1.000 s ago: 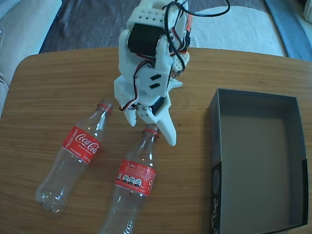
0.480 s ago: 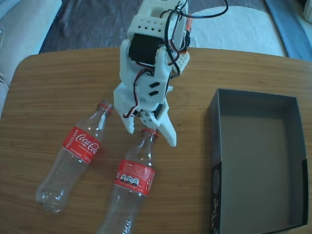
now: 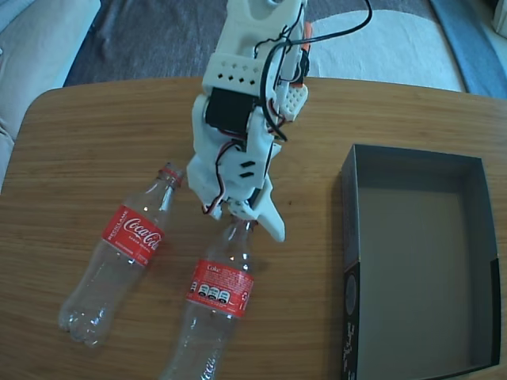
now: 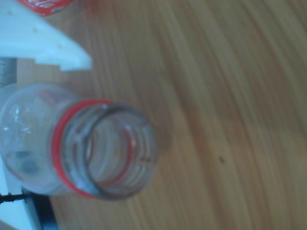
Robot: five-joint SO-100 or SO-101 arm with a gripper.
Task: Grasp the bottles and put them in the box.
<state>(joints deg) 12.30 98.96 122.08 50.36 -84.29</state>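
Two clear Coca-Cola bottles lie on the wooden table, necks pointing to the far side. The left bottle (image 3: 131,237) lies clear of the arm. My white gripper (image 3: 244,223) is open and straddles the neck of the right bottle (image 3: 219,289), one finger on each side. In the wrist view that bottle's open mouth and red neck ring (image 4: 103,148) fill the lower left, with a white finger (image 4: 48,43) just above it. The other finger is mostly cut off at the bottom edge. The dark box (image 3: 412,269) stands empty at the right.
The round table edge (image 3: 36,111) curves at the far left, with a pale sofa and a rug beyond it. A black cable (image 3: 348,24) loops off the arm's top. Bare wood lies between the bottles and the box.
The gripper has come down and slightly forward over the right bottle's neck, which now lies between the fingers. Neither bottle has visibly shifted.
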